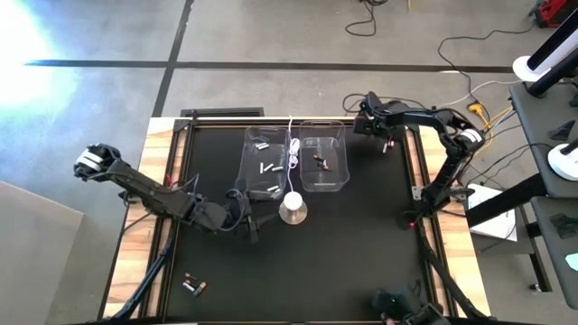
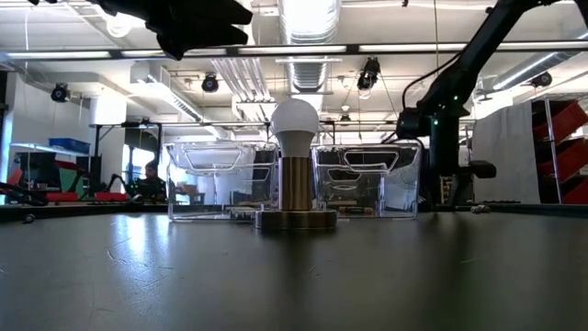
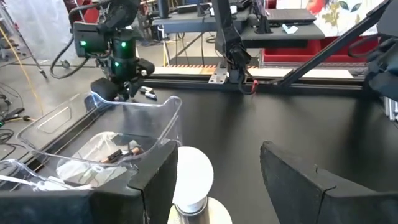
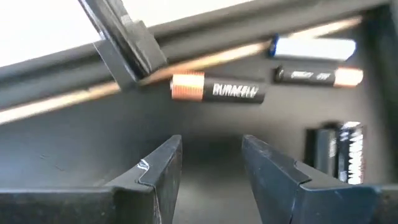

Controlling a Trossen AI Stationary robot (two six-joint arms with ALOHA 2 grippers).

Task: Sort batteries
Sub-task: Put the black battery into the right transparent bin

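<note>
Your right gripper (image 4: 211, 168): jaws apart, empty. Copper-ended battery (image 4: 217, 89) just ahead, long axis probably crosswise to the fingers.

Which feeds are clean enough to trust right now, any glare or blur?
High view: glare washes out the top-left floor, while the bins read clearly. Low view: bright ceiling lights, with the lamp sharp. Right wrist view: smeared, especially the batteries beyond the right hand. Left wrist view: fairly clear, left hand dark.

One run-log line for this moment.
right gripper: open, empty, above loose batteries at table's far right corner | left gripper: open, empty, by lamp | bins: partly filled
</note>
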